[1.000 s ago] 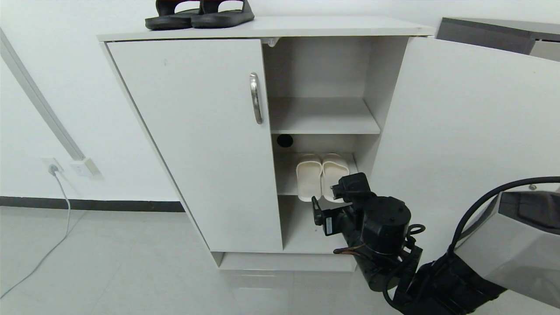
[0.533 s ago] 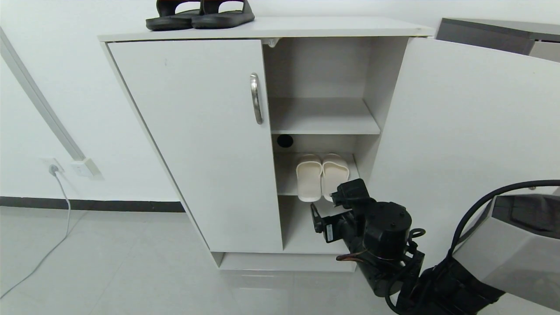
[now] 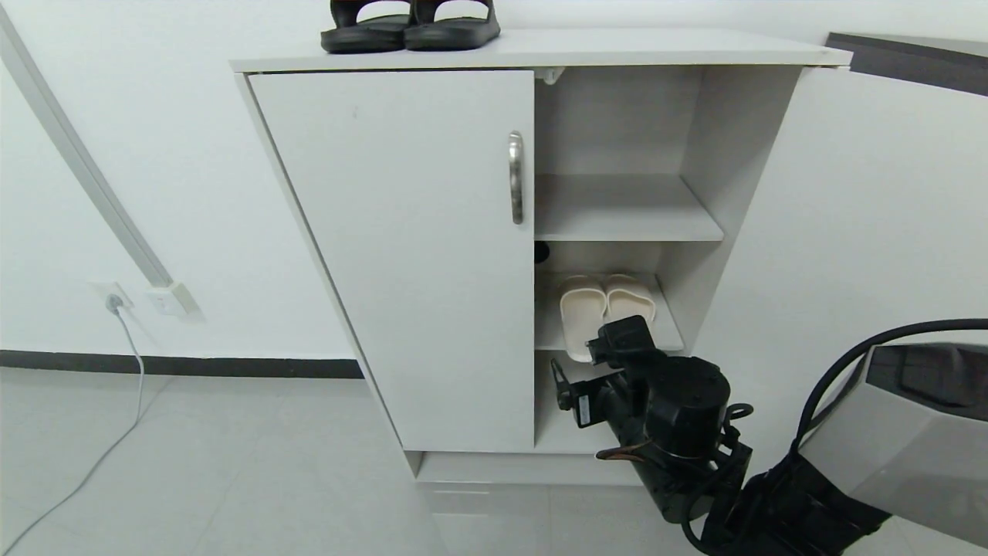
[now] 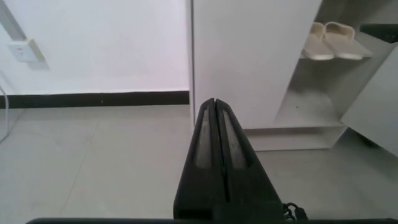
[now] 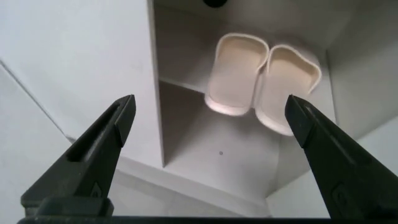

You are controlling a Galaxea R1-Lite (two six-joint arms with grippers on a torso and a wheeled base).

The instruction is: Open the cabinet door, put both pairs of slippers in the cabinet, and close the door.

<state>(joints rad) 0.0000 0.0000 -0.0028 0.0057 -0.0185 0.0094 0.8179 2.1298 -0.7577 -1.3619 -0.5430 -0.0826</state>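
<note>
- Head view: a white cabinet (image 3: 540, 55) stands against the wall, its left door (image 3: 401, 255) shut and its right door (image 3: 864, 232) swung wide open.
- A metal handle (image 3: 515, 177) sits upright at the shut door's inner edge.
- One pair of black slippers (image 3: 409, 27) lies side by side on the cabinet top, above the shut door.
- One pair of white slippers (image 3: 606, 309) lies side by side on the middle shelf (image 3: 671, 336) inside the open half, with their ends at the shelf's front edge; the top shelf (image 3: 625, 208) is above them.
- The right gripper (image 3: 588, 363) hangs in front of the open half, just below and before the white slippers, with its fingers spread wide and nothing between them; it is not touching the pair.
- From the right wrist, the white slippers (image 5: 261, 81) show farther off between the two spread fingers (image 5: 93, 155).
- The left gripper (image 4: 214, 112) has its fingers pressed together on nothing; it sits low over the floor (image 4: 93, 162), pointing toward the shut door.
- A wall socket (image 3: 116, 297) with a cable (image 3: 127, 386) is left of the cabinet.
</note>
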